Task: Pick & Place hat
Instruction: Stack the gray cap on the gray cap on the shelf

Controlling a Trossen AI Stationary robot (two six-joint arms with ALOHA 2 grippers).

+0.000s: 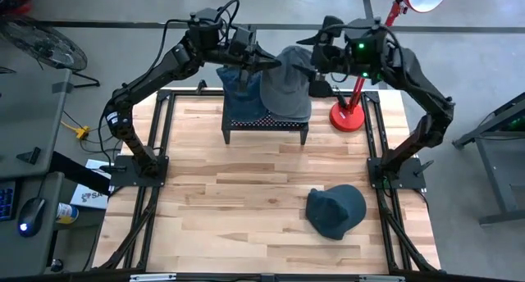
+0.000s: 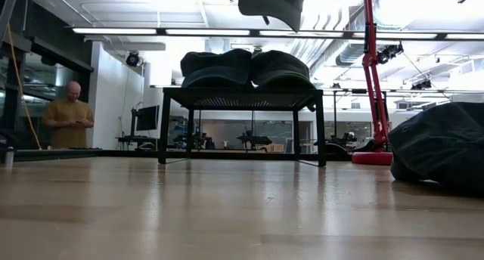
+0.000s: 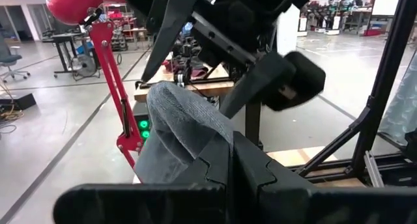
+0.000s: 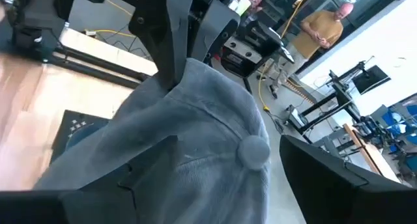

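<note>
Hat number one, a grey baseball cap (image 1: 293, 84), is hanging up in the air over the small black mesh stand (image 1: 264, 125) at the back of the wooden table (image 1: 246, 200), so it's off the surface. Starting on the left side, the left gripper (image 1: 261, 61) has its fingers squeezed tight on the cap's edge, and the left wrist view shows grey fabric (image 3: 186, 136) bunched right between the dark fingers (image 3: 221, 168). Under that spot, two more dark caps (image 2: 248, 68) sit side by side on the stand top, easiest to see from the low view, with the lifted cap (image 2: 272, 4) dangling above them. Moving right, the right gripper (image 1: 321, 62) is just beside the cap's far side with its fingers spread wide; in the right wrist view the crown and its top button (image 4: 254, 149) fill the gap between them, and I can't tell if they touch it. Right of that is a red lamp stand (image 1: 351, 114) at the table's back edge. Another dark cap (image 1: 336, 211) lies flat on the wood toward the front right. Off in the room there's a person (image 2: 69, 115) in a mustard top.
</note>
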